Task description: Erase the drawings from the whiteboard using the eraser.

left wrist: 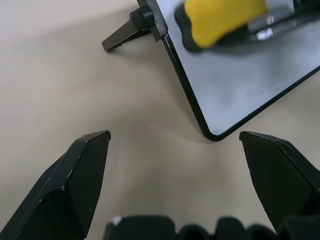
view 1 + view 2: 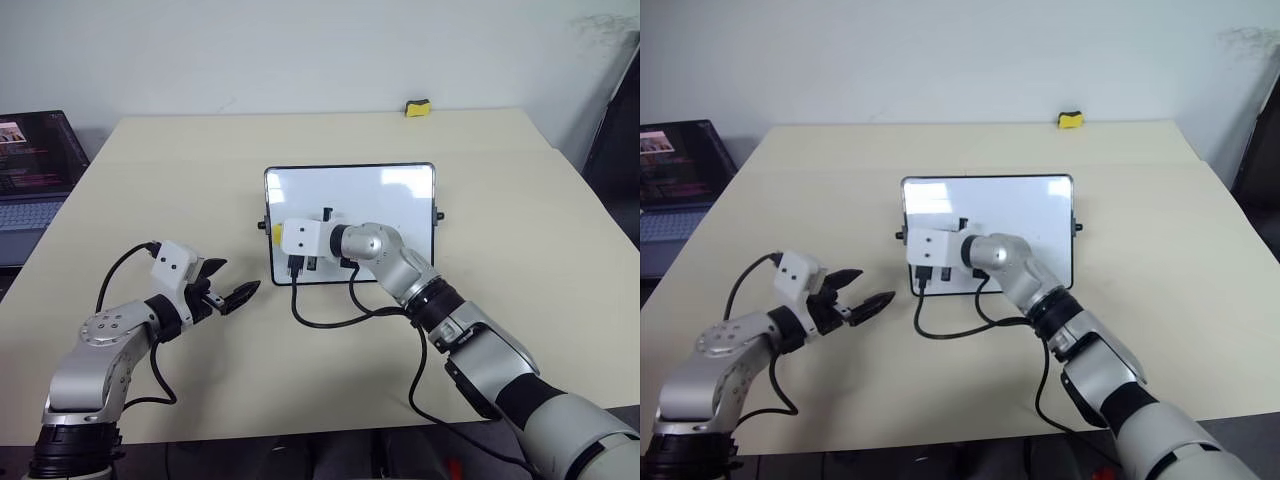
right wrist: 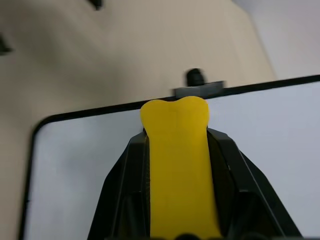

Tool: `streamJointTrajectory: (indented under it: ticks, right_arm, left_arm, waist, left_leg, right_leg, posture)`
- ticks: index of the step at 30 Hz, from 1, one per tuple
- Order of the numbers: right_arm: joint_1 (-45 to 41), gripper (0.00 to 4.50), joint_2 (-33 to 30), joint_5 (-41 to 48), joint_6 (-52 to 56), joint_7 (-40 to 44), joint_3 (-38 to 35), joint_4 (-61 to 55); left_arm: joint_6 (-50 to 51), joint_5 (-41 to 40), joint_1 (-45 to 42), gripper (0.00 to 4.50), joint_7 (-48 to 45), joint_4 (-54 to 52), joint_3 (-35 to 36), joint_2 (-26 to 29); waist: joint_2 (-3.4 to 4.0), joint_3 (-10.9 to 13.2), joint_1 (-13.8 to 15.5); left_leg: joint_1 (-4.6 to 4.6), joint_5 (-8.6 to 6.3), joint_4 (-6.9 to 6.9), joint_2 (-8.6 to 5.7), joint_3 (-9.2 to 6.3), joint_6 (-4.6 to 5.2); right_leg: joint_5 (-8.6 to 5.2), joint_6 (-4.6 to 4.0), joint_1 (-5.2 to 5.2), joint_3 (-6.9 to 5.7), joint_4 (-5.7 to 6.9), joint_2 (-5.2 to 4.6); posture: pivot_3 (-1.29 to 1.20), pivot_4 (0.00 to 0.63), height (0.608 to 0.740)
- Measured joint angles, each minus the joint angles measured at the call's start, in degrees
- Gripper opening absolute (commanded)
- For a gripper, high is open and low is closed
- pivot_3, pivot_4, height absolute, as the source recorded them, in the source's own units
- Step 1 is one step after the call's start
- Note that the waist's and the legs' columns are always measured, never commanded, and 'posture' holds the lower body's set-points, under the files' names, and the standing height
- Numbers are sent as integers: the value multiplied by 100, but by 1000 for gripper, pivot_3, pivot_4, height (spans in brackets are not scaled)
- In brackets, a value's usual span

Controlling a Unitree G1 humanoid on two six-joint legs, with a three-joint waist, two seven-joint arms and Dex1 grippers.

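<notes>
**Yellow eraser pressed to glossy board**

Yellow foam, black-backed, the eraser [image 3: 177, 165] sits clenched between the right gripper's [image 3: 176, 150] two black fingers, held against the glossy whiteboard [image 2: 400, 200] near its 9 o'clock edge. Thin black frame, rounded corners, matte beige table [image 2: 150, 180]. The left gripper [image 2: 232, 293] hovers at the board's 8 o'clock, its tapered fingers spread, grasping nothing.

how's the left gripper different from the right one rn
The left gripper is open with nothing between its fingers; the right gripper is shut on the yellow eraser. The left gripper hangs over bare table off the whiteboard's corner; the right gripper is over the board's white face. Both have black fingers.
</notes>
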Motion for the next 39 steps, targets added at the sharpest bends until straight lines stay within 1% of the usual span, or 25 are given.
streamJointTrajectory:
  ticks: [3,8,11,14,19,24,27,30,32,35,39]
  right_arm:
    - [-2,1195,9,-8,16,-129,-6,-9]
    - [-228,1195,29,-10,1,-830,-275,91]
    - [-340,1195,-6,-3,-34,-1015,-399,93]
    - [-200,1195,-87,16,-23,-796,-411,19]
    - [471,1195,-282,170,154,-32,-239,-623]
    - [696,1195,-326,290,466,101,-313,-1051]
    - [847,1195,-298,692,882,88,-734,-1658]
    - [1141,1195,-333,1129,1546,112,-1197,-2669]
    - [1535,1195,-485,1362,2098,176,-1423,-3504]
    - [2169,1195,-859,1525,2852,191,-1685,-4446]
    - [3314,1195,-1094,1598,3919,-62,-2091,-5880]
  left_arm:
    - [0,-3,8,4500,-6,0,0,0]
    - [1,-8,8,4500,-51,-3,-2,0]
    - [1,-20,7,4500,-96,-14,-7,0]
    - [1,-62,-11,4500,-125,-47,-21,-22]
    - [12,-219,-22,4500,-373,-219,-45,-20]
    - [43,-308,-134,4500,-618,-294,-56,15]
    - [63,-346,-361,4500,-735,-288,-146,20]
    - [66,-360,-725,4500,-861,-289,-258,38]
    - [68,-365,-993,4500,-970,-305,-379,48]
    - [75,-364,-1267,4500,-1113,-327,-573,52]
    - [80,-359,-1717,4500,-1398,-301,-995,26]
  waist:
    - [0,0,1]
    - [0,0,1]
    - [0,0,0]
    - [-1,-1,0]
    - [-1,-1,1]
    - [-1,-1,2]
    - [-1,-1,6]
    - [-1,-1,37]
    - [-2,-1,81]
    - [-2,-1,117]
    - [-1,-1,146]
  left_leg:
    - [1,0,1,0,-2,0]
    - [0,2,0,0,0,-3]
    - [0,2,-2,0,1,-3]
    - [-1,1,-2,0,2,-3]
    - [-1,0,0,1,1,0]
    - [0,0,2,0,1,0]
    - [-2,1,1,1,-1,-1]
    - [-6,1,1,0,-5,-2]
    - [-9,1,2,-1,-4,-2]
    - [-8,0,1,-2,0,-1]
    - [-12,1,0,0,-1,-1]
  right_leg:
    - [0,0,1,-2,3,0]
    - [0,0,0,0,0,0]
    - [0,0,0,0,-3,0]
    - [0,0,1,0,-6,0]
    - [0,0,1,0,-2,0]
    - [0,0,1,-1,3,0]
    - [0,0,1,-2,-1,0]
    - [0,0,2,-5,-6,-1]
    - [0,1,4,-5,-10,-3]
    - [-1,2,3,-2,-9,-3]
    - [-2,2,2,-3,-9,-1]
  posture:
    - [0,150,740]
    - [0,150,740]
    - [0,150,740]
    - [0,150,740]
    - [0,150,740]
    - [0,150,740]
    - [0,150,740]
    - [0,150,740]
    - [0,150,740]
    - [0,150,740]
    - [0,150,740]
